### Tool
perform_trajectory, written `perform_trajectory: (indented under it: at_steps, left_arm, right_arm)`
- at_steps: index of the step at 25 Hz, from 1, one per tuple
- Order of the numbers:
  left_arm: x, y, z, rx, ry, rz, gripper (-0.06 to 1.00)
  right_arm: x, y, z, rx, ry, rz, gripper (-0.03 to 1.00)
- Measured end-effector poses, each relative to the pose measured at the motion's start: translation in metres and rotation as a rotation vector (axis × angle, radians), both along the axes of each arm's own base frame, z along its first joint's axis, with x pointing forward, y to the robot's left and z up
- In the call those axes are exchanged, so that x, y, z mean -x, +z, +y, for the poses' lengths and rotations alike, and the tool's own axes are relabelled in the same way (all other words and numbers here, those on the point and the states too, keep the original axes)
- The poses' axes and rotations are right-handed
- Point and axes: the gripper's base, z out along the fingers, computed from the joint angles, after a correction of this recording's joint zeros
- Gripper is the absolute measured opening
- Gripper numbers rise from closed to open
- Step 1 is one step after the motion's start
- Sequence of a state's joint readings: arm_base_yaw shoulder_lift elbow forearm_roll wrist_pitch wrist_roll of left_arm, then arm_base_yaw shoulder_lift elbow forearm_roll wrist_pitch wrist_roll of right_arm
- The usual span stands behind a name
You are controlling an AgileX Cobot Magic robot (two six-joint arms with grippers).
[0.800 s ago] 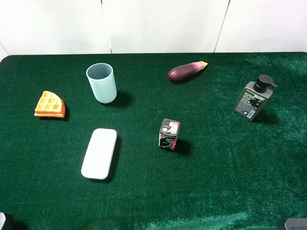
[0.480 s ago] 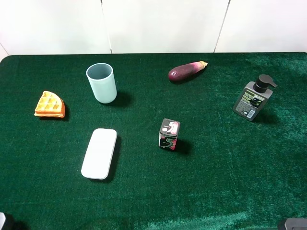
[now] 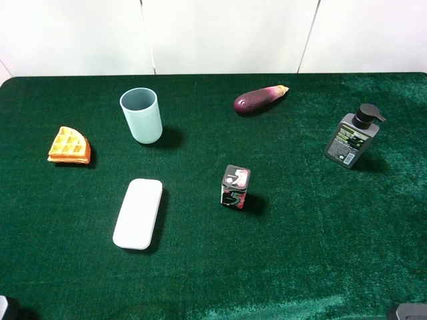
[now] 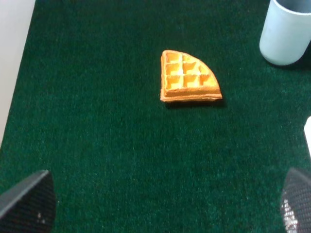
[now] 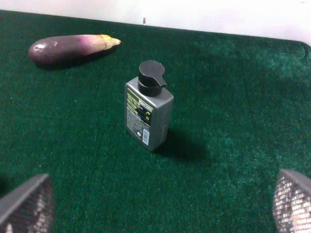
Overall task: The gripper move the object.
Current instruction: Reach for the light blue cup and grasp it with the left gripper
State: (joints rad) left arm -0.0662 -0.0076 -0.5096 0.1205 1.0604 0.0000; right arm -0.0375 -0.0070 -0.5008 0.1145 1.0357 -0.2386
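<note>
The pale blue-green cup (image 3: 141,115) stands upright on the green cloth at the back left; it also shows in the left wrist view (image 4: 286,31), cut by the frame edge. My left gripper (image 4: 165,206) is open and empty, its fingertips (image 4: 29,199) spread wide, well short of the cup. My right gripper (image 5: 155,204) is open and empty, its fingertips (image 5: 29,201) wide apart, facing the pump bottle. In the exterior high view only slivers of both arms show at the bottom corners.
An orange waffle piece (image 3: 69,146) lies at the left, also in the left wrist view (image 4: 188,77). A flat white case (image 3: 138,213), a small black box (image 3: 235,186), an eggplant (image 3: 259,99) and a grey pump bottle (image 3: 352,137) stand on the cloth-covered table (image 3: 320,253).
</note>
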Motion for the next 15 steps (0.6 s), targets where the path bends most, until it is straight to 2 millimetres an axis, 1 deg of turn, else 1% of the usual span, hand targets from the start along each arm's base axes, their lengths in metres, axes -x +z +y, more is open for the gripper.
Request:
perform_trajectory:
  at_steps: [3, 8, 12, 15]
  left_arm:
    - [0.000, 0.013, 0.000, 0.001, -0.001, -0.021, 0.93]
    - [-0.013, 0.037, -0.001, -0.001, -0.001, 0.012, 0.92]
    - [-0.030, 0.056, -0.002, -0.002, -0.003, 0.066, 0.91]
    - [-0.048, 0.067, -0.004, -0.013, -0.011, 0.121, 0.91]
  right_arm:
    - [0.000, 0.000, 0.000, 0.000, 0.000, 0.000, 0.68]
    - [0.000, 0.000, 0.000, 0.000, 0.000, 0.000, 0.68]
    - [0.000, 0.000, 0.000, 0.000, 0.000, 0.000, 0.68]
    - [0.000, 0.000, 0.000, 0.000, 0.000, 0.000, 0.68]
